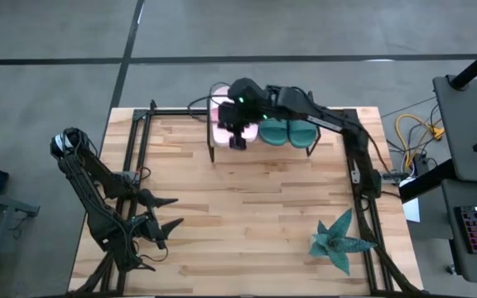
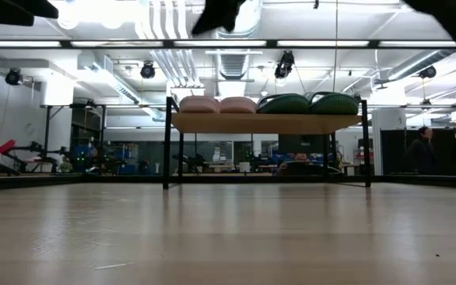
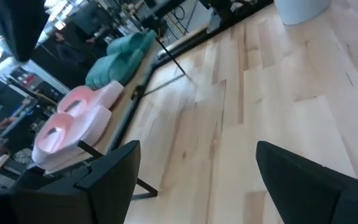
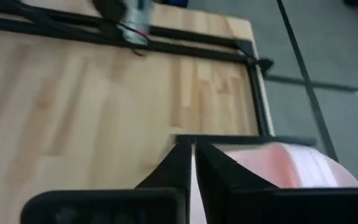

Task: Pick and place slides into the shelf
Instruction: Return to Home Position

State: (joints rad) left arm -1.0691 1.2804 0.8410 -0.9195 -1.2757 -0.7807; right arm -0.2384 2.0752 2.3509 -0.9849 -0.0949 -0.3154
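The slides [image 2: 236,104] are sitting in a row on the shelf [image 2: 264,123] at 12 o'clock on the table [image 1: 255,207]. The right gripper [image 4: 191,148] is hanging just above the pink pair [image 1: 219,124], fingers [image 4: 171,169] almost touching and gripping nothing. Rising straight up before swinging back toward 3 o'clock looks wisest, so no finger is dragging a pink strap or the teal pair [image 1: 288,132] beside it. The left gripper [image 1: 171,212] is waiting wide open near 8 o'clock.

We see the right gripper [image 4: 190,149], fingers [image 4: 173,171] pressed together, just beside a pink slide [image 4: 291,165] near the table's [image 4: 73,93] edge.
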